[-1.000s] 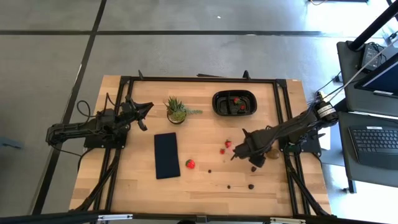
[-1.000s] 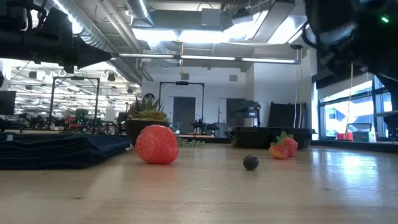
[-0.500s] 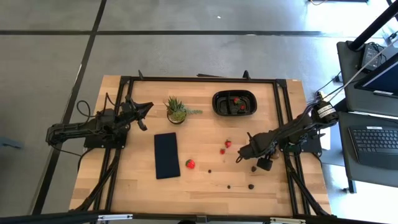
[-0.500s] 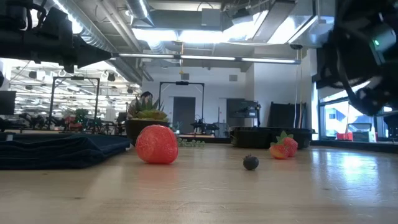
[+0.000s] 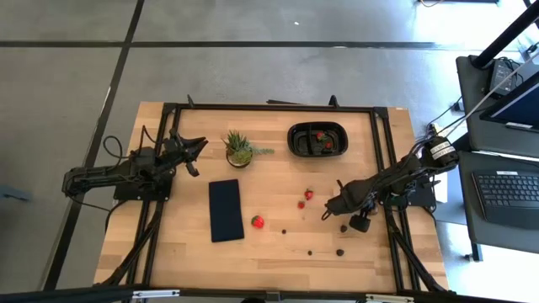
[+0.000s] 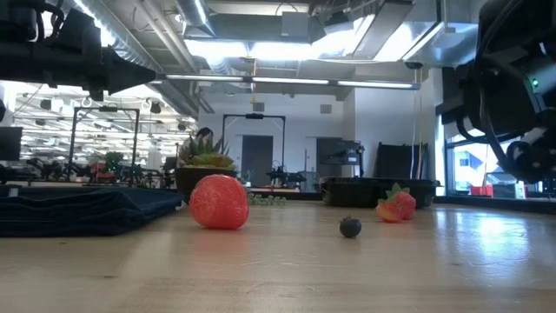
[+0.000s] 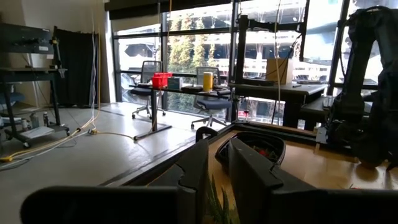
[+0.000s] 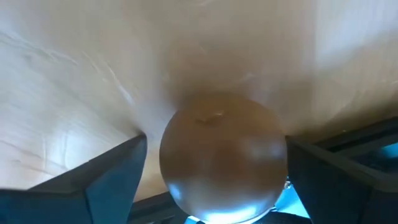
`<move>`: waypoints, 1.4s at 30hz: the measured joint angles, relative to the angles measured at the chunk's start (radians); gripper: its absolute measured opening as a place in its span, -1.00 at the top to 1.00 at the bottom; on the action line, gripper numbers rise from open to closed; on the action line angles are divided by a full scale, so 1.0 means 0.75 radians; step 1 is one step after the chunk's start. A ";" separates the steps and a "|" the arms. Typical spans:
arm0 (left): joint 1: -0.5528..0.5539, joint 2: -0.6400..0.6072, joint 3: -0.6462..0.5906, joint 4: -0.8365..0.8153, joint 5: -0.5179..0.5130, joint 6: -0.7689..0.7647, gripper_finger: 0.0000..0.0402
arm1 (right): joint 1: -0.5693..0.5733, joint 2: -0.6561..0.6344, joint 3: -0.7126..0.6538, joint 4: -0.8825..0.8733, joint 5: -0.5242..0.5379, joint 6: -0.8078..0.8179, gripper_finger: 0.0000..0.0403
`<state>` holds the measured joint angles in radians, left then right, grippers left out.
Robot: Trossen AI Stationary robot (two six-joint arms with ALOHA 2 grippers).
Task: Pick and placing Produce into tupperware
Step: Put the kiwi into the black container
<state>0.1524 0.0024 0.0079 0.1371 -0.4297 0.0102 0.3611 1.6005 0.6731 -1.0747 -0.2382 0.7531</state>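
From above, the right tool is seen low over the wooden desk, near its right side, with two small strawberries just beside it. The tupperware sits well apart at the far edge, already holding red pieces. A larger strawberry lies near a dark pad, and tiny dark berries are scattered toward the near edge. The left tool waits by the potted plant.

At desk height, the smooth, pale wood is shown with the big strawberry and one berry resting on it; an open, glass-walled workshop lies behind.

In the left wrist view, the fingers are seen with only a narrow slit between them, nothing held.

In the right wrist view, the brown kiwi-like fruit sits between spread fingers, neither plainly touching it. A centred, gentle closure is judged best, since the round fruit could roll or squirt out; a straight lift should precede travel to the tupperware.
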 joint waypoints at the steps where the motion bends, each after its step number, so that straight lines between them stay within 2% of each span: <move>1: 0.000 0.000 0.000 0.000 0.000 0.000 0.70 | 0.000 0.000 0.000 0.002 0.000 -0.001 -0.79; 15: -0.001 0.000 0.000 -0.001 0.000 0.001 0.59 | 0.000 0.001 -0.002 0.018 -0.003 0.013 -0.23; 22: 0.000 0.000 0.000 -0.001 0.000 0.002 0.57 | 0.000 0.002 0.005 0.035 -0.001 0.098 -0.26; 27: 0.000 0.000 0.000 -0.002 0.000 0.002 0.61 | -0.035 0.003 0.066 0.063 0.049 0.123 -0.25; 35: 0.000 0.000 0.000 -0.002 0.000 0.002 0.70 | -0.160 0.004 0.289 0.059 0.296 0.036 -0.25; 42: 0.000 0.000 0.000 -0.003 0.000 0.002 0.78 | -0.379 0.003 0.532 -0.071 0.583 0.036 -0.24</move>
<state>0.1524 0.0025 0.0080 0.1349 -0.4297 0.0117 0.0770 1.6028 1.0719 -1.1278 0.1990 0.7798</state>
